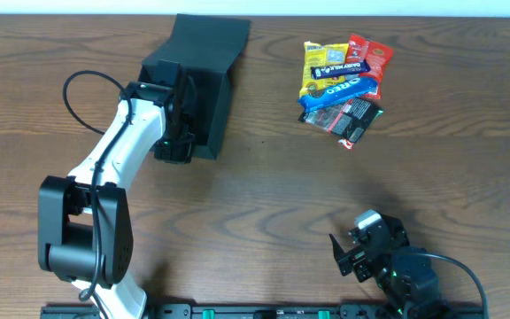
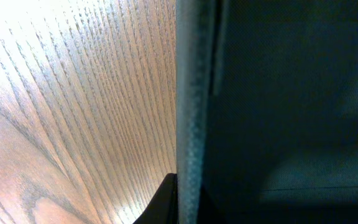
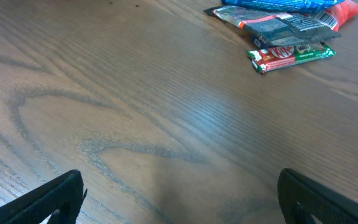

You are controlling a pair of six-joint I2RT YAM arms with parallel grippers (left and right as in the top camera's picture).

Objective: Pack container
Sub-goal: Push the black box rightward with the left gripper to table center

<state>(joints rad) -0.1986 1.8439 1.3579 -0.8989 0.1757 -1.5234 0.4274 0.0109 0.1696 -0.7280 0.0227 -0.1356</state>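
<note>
Far left of the table, 1 white arm reaches to the container, which sits toward the back-left, well apart from the snacks. The left gripper looks pinched tight on the box's side wall. The wrist view puts that cardboard edge right against its finger, most likely to steady the box so it won't slide during loading. Moving right: 1 overlapping heap of snack packets, and I count 6: 1 yellow, 1 red, 2 blue, 1 black, plus 1 KitKat bar peeking out beneath. Lower right, the right gripper sits low, jaws spread wide, holding nothing. It faces the heap, presumably ready to fetch.
</note>
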